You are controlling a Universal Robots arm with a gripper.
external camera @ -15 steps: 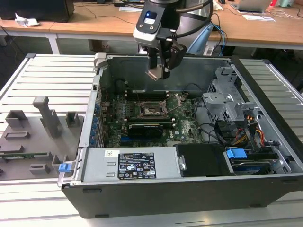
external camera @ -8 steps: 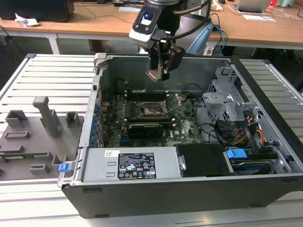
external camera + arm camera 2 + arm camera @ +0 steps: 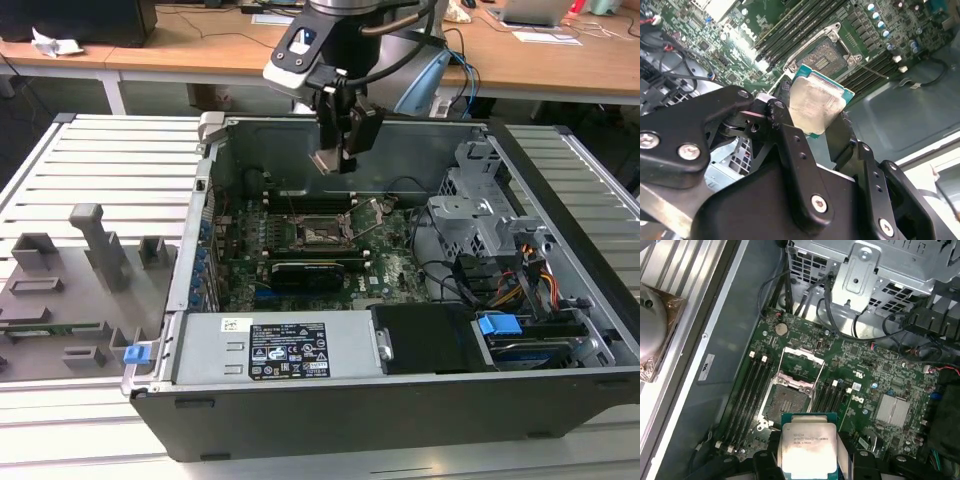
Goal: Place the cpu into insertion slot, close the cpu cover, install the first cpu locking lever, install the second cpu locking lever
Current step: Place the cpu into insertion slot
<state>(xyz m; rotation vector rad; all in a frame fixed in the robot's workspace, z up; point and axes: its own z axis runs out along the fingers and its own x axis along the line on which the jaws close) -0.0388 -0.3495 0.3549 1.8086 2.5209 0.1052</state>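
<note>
My gripper (image 3: 335, 150) hangs above the green motherboard (image 3: 395, 265) inside the open computer case, shut on the cpu (image 3: 330, 160). In both wrist views the cpu (image 3: 815, 107) (image 3: 807, 450) is a flat square chip with a silvery top and green edge, clamped between the black fingers (image 3: 790, 145). The insertion slot (image 3: 786, 402) (image 3: 825, 55) (image 3: 320, 232) lies bare below and slightly ahead of the chip. The cpu cover (image 3: 801, 361) is swung open beside the slot, a thin metal frame with a square window. A thin lever (image 3: 372, 218) sticks up by the slot.
Long black memory slots (image 3: 747, 390) flank the socket. A black expansion card (image 3: 310, 270) and the power supply (image 3: 285, 350) sit nearer the camera. A metal drive cage (image 3: 480, 215) with cables stands at the exterior view's right. Grey fixtures (image 3: 100, 245) are outside the case.
</note>
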